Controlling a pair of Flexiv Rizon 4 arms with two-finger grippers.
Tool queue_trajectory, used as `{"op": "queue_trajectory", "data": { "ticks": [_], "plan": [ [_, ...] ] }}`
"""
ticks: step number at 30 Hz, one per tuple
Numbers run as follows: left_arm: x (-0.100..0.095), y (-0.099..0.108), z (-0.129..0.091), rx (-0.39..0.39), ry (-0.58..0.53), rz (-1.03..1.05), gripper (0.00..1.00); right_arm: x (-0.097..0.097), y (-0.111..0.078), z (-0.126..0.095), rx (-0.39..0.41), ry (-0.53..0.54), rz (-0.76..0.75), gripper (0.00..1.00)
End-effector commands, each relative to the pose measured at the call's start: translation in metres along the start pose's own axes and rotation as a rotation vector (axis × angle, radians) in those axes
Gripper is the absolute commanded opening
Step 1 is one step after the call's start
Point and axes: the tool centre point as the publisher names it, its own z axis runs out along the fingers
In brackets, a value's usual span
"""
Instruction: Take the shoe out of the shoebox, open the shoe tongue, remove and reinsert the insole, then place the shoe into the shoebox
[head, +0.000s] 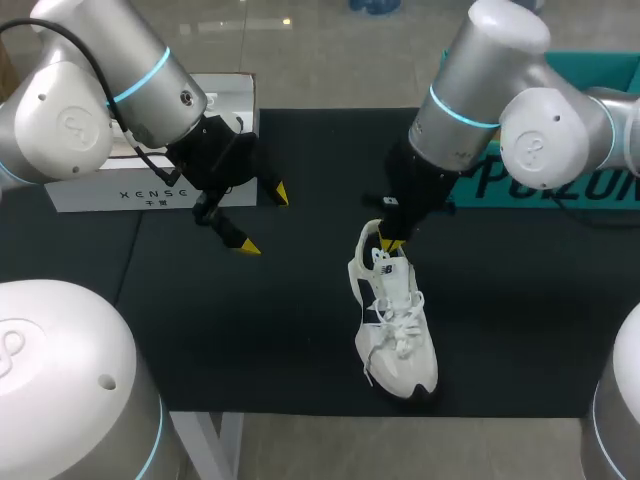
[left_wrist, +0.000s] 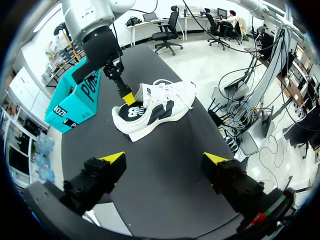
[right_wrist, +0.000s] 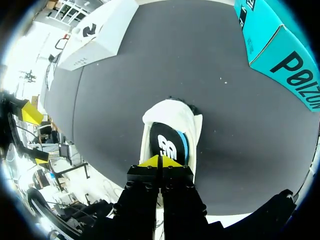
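**Item: shoe and grippers, nearest first.**

1. Shoe (head: 395, 320): white, out of any box. It lay on the black mat (head: 250, 330), lower middle of the head view. Its long axis ran nearly straight up the frame, toe at the near edge and heel away.
2. Insole (right_wrist: 167, 142): dark with a pale logo, showing in the shoe's mouth directly ahead of the right gripper's tips.
3. Right gripper (head: 392, 240): at the heel end of the shoe, above centre. Its yellow tips were drawn together with no gap. Whether a thin edge was nipped between them could not be told.
4. Left gripper (head: 262, 218): left of centre, spread wide and holding nothing, well apart from the shoe.
5. White box (head: 150, 190): upper left. Teal box (head: 560, 180): upper right, probably the shoebox.

Judgement: the right arm was plainly nearer, so work on the insole would fall to it.
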Motion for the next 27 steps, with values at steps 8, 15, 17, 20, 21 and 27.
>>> {"op": "queue_trajectory", "data": {
  "ticks": [8,15,17,20,21,27],
  "plan": [
    [0.0,0.0,0.001,-0.004,0.001,0.0,1.0,0.002,0.004,0.037,0.032,-0.019,0.007,0.0],
    [0.0,0.0,0.001,-0.004,0.001,0.0,1.0,0.0,0.002,0.053,0.048,-0.001,0.018,0.0],
    [0.0,0.0,0.001,-0.004,0.001,0.0,1.0,-0.002,0.0,0.054,0.047,-0.001,0.021,0.0],
    [0.0,0.0,0.001,-0.004,0.001,0.0,1.0,-0.005,-0.004,0.044,0.034,-0.014,0.034,0.0],
    [0.0,0.0,0.001,-0.004,0.001,0.0,1.0,-0.006,-0.006,0.038,0.026,-0.021,0.036,0.0],
    [0.0,0.0,0.001,-0.004,0.001,0.0,1.0,-0.012,-0.011,0.007,-0.02,-0.074,0.04,0.0]
  ]
}}
